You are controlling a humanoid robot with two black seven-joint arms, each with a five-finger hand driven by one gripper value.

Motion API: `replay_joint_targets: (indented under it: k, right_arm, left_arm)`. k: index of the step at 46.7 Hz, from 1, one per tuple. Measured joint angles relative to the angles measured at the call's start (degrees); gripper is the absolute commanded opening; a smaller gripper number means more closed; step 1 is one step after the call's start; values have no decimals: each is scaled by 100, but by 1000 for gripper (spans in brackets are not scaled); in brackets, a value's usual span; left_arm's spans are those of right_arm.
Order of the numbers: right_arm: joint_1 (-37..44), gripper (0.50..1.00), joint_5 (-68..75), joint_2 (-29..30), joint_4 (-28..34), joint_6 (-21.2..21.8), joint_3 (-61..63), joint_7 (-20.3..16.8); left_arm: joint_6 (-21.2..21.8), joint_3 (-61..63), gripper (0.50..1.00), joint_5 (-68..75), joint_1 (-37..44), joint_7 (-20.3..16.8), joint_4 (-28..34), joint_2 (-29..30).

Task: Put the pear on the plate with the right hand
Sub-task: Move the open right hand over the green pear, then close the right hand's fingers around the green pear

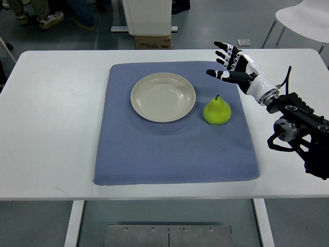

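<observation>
**Pear beside plate, robot hand poised above and behind**

Seen steeply from above: white tabletop [56, 128], smooth and matte, with a blue-grey mat [154, 154] laid square across the middle. Soft-looking, finely dimpled weave on the mat, rounded corners; probably there to cushion things and stop them sliding.

On the mat, left of centre and toward the far side, a cream plate [163, 97]: round, shallow, glossy like glazed ceramic, with a raised rim and nothing in it.

Just beside the plate's right rim, not touching it, the pear [217, 110]: yellow-green, smooth and slightly shiny, broad at the base, narrowing to a short dark stem at the top. Standing upright on the mat, well within reach of the right arm.

Entering from the right edge, the right robot hand [232, 66]: white shell with black jointed fingers, spread wide and holding nothing, near the pear's far right side and apart from it. Open posture likely a readiness to close around the fruit. Grasp not yet made; pear not yet on the plate.

Left arm out of sight.

Beyond the tabletop: grey floor, a cardboard box, part of a white chair, shoes of people standing.
</observation>
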Motion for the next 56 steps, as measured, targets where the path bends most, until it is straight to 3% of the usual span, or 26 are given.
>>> replay_joint_targets:
  k: [6, 18, 32, 40, 56]
  right_arm:
    - [33, 995, -50, -46, 3, -13, -247, 304]
    - [-40, 995, -260, -41, -3, -37, -401, 449]
    - [-50, 995, -345, -48, -26, -125, -1028, 456]
    - [-137, 995, -347, -35, -39, -383, -1074, 456]
    - [-220, 995, -354, -54, -112, -399, -1245, 455]
  left_arm:
    - [0, 0, 1000, 0, 1, 0, 0, 0]
    - [0, 0, 1000, 0, 1, 0, 0, 0]
    - [0, 1, 1000, 0, 1, 0, 0, 0]
    - [0, 0, 1000, 0, 1, 0, 0, 0]
    - [0, 0, 1000, 0, 1, 0, 0, 0]
